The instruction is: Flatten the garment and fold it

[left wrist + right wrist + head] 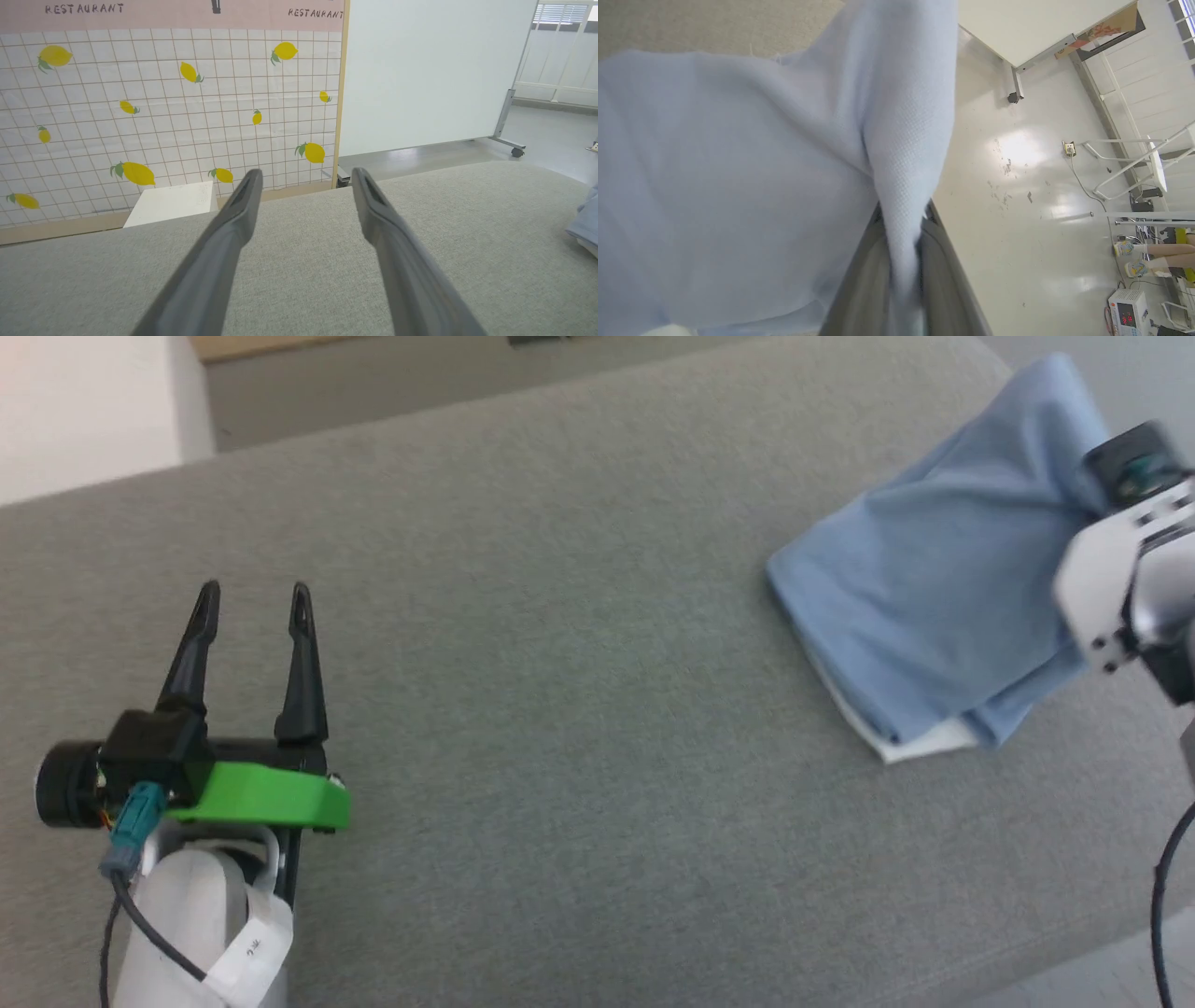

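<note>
The garment (915, 597) sat at the robot's right side of the grey fabric-covered worktop (579, 728). Its lower part rested on the cloth in doubled layers, with a white edge (920, 744) peeking out at the near corner. Its upper part was drawn up in a slanting sheet toward the right arm's wrist (1120, 569). In the right wrist view the right gripper (903, 219) was closed to a narrow gap on a bunched ridge of the light blue knit, and the fabric fell away from the pinch in a broad, loose drape. The left gripper (254, 597) hovered well apart from the garment over bare worktop, its two dark fingers spread moderately wide and holding nothing. From its wrist view, a corner of the garment (584, 224) showed at the far right edge. Judging by the soft creases and the way it sagged from one pinch, the shirt seemed light, limp and stretchy. It would not keep any shape of its own, and lifting it at one point would likely gather it into a hanging fold, not spread it. It did not look slippery or fragile, though a thin pinch of knit could creep out under a pull. The better holds were probably the hem corners or shoulder seams, one per gripper, so the cloth could be tensioned flat between them.
</note>
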Motion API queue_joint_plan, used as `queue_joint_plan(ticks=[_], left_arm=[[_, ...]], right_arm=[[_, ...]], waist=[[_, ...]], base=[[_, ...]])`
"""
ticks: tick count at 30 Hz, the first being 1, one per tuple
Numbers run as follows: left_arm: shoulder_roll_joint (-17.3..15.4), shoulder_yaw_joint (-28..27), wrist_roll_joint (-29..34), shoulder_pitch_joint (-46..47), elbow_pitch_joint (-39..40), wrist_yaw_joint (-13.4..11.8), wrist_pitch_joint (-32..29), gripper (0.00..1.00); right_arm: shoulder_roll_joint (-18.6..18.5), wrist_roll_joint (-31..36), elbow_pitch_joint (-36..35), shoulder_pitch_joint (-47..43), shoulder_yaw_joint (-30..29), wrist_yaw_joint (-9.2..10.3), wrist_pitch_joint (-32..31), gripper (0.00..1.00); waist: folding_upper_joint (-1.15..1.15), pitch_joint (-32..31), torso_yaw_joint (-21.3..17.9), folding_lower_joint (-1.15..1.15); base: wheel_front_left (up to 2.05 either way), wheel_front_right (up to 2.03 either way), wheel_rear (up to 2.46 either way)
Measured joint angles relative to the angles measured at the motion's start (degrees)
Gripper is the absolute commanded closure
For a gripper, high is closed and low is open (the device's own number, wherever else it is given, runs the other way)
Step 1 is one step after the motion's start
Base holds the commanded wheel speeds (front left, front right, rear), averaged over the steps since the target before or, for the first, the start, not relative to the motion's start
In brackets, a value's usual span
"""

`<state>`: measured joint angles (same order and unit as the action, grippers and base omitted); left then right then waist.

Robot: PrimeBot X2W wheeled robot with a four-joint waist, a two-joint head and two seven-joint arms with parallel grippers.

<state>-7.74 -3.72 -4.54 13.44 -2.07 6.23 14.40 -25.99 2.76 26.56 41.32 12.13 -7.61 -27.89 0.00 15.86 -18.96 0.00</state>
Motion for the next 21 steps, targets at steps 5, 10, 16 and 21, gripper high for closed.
queue_joint_plan(ticks=[5,10,16,21], left_arm=[[-1.56,0.83,0.59,2.14,2.40,0.01,-1.86,0.00],[-2.87,1.59,1.64,3.25,3.77,0.01,-3.79,0.00],[-2.85,2.16,1.59,2.89,4.14,-0.27,-4.20,0.00],[0.60,4.04,-0.41,0.69,0.14,-0.85,-2.52,0.00]], right_arm=[[2.75,5.25,6.23,3.37,-11.43,0.00,6.31,1.00],[5.22,10.35,11.21,4.47,-20.35,0.00,10.50,1.00],[8.73,16.40,15.23,5.86,-30.67,0.00,18.26,0.00],[7.91,17.15,17.13,5.48,-33.05,0.00,24.14,0.00]], waist=[[0.00,5.20,-3.17,0.00],[0.00,9.71,-5.04,0.01],[0.00,12.28,-5.24,0.01],[0.00,8.40,-4.31,0.00]], base=[[0.00,0.00,0.00],[0.00,0.00,0.00],[0.00,0.00,0.00],[0.00,0.00,0.00]])
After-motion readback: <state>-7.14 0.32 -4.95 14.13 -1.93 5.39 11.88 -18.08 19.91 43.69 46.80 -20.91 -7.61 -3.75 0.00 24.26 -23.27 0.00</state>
